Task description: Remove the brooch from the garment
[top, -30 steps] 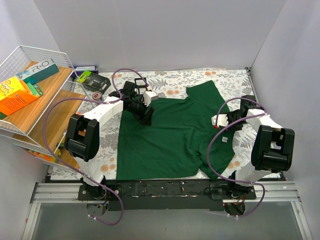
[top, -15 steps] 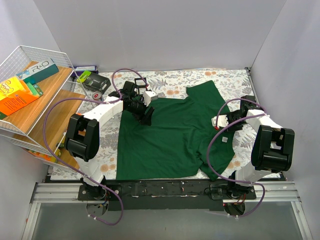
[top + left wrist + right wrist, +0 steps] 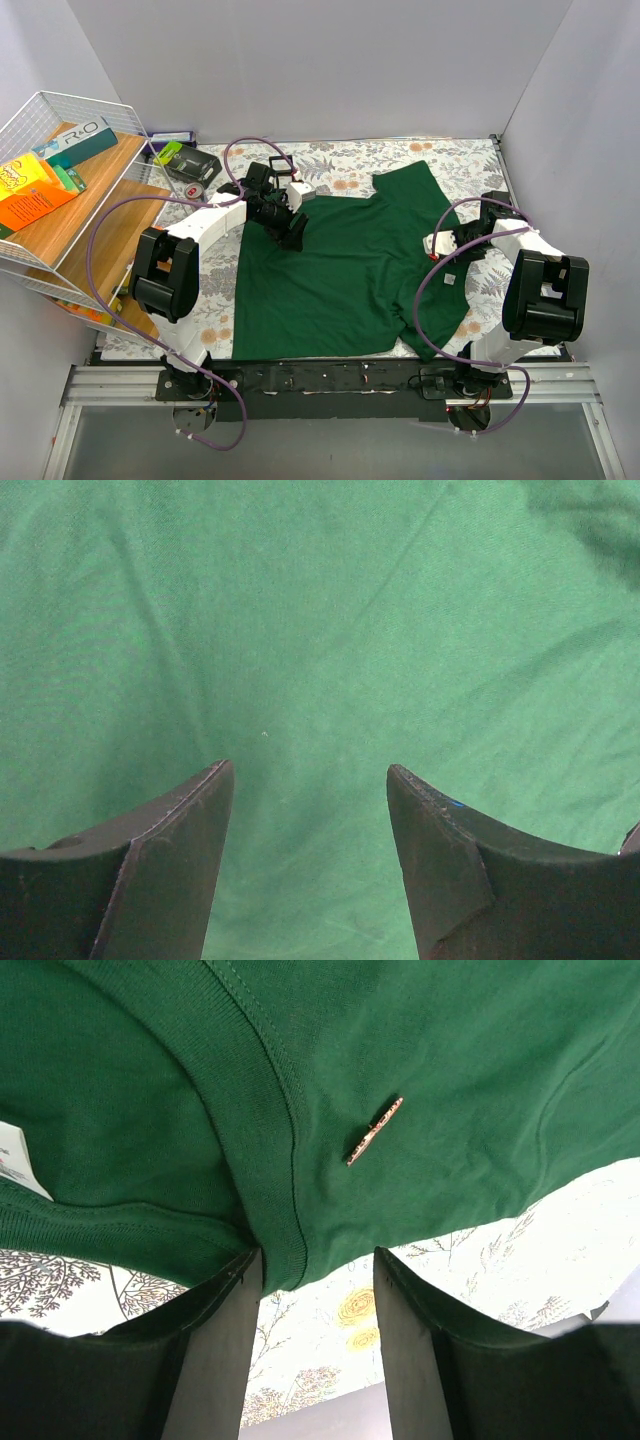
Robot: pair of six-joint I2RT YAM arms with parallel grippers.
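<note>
Top view: garment (image 3: 340, 270) spread on desk (image 3: 350, 165), left jaws at its far left corner, right jaws at its right edge. Left wrist: left jaws spread over bare cloth. Right wrist: right jaws parted astride collar (image 3: 272, 1150), brooch (image 3: 375, 1131) pinned just beyond

"What sort of place was it?"

"A lab booth. Bare white walls (image 3: 330, 70) closed me in on three sides, and my arms (image 3: 205, 222) were bolted to a metal rail (image 3: 330, 378), trailing purple cables (image 3: 110, 262)."

"Nothing homely?"

"Only a floral cloth (image 3: 350, 160) and a wire rack (image 3: 80, 99) of boxes (image 3: 35, 195)."
</note>
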